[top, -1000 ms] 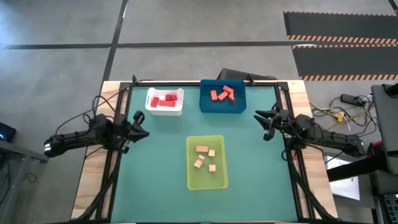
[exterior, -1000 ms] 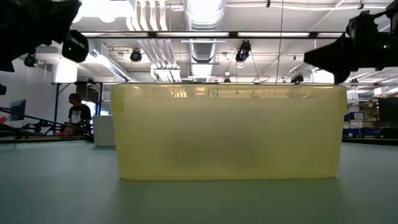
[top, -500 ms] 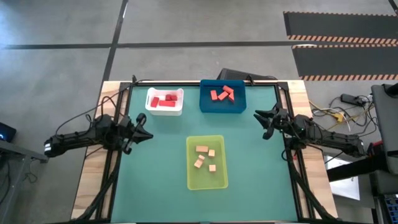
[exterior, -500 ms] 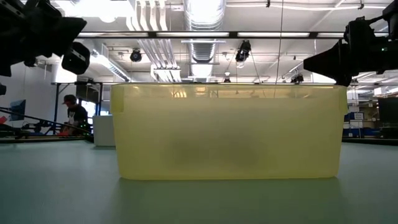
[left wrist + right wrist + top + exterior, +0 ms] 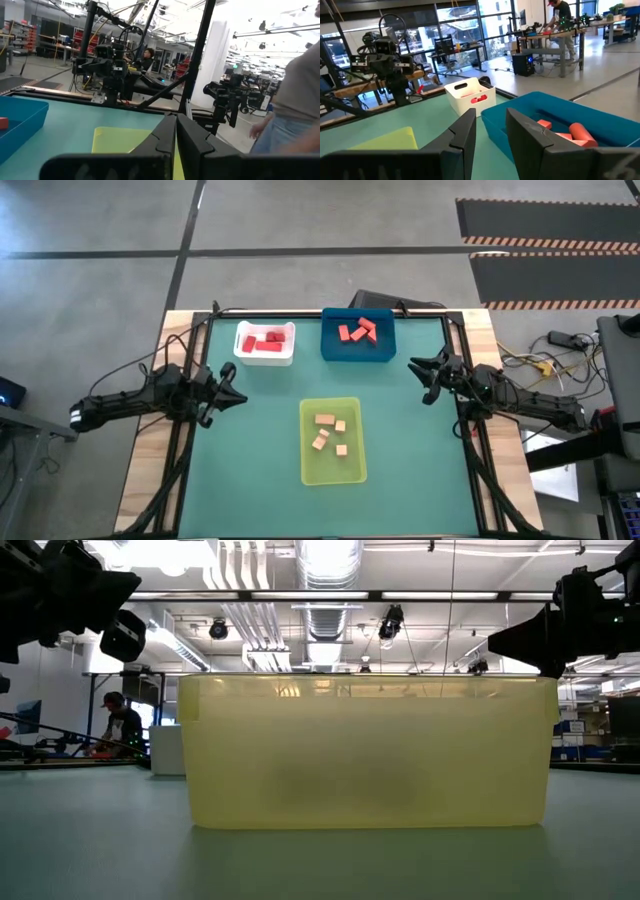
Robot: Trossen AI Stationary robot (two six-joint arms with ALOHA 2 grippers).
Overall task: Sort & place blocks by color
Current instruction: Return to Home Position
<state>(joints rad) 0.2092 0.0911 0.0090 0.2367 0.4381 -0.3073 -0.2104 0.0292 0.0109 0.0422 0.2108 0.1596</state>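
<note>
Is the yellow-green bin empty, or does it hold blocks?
Not empty: the high view shows five pale tan blocks lying inside the yellow-green bin.

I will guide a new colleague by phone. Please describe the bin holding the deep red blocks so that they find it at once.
From above, find the green table. Two bins stand side by side along its top edge in that view; take the left one. It is the white bin, smaller than the blue bin beside it, and its blocks are deep red, not orange-red.
</note>
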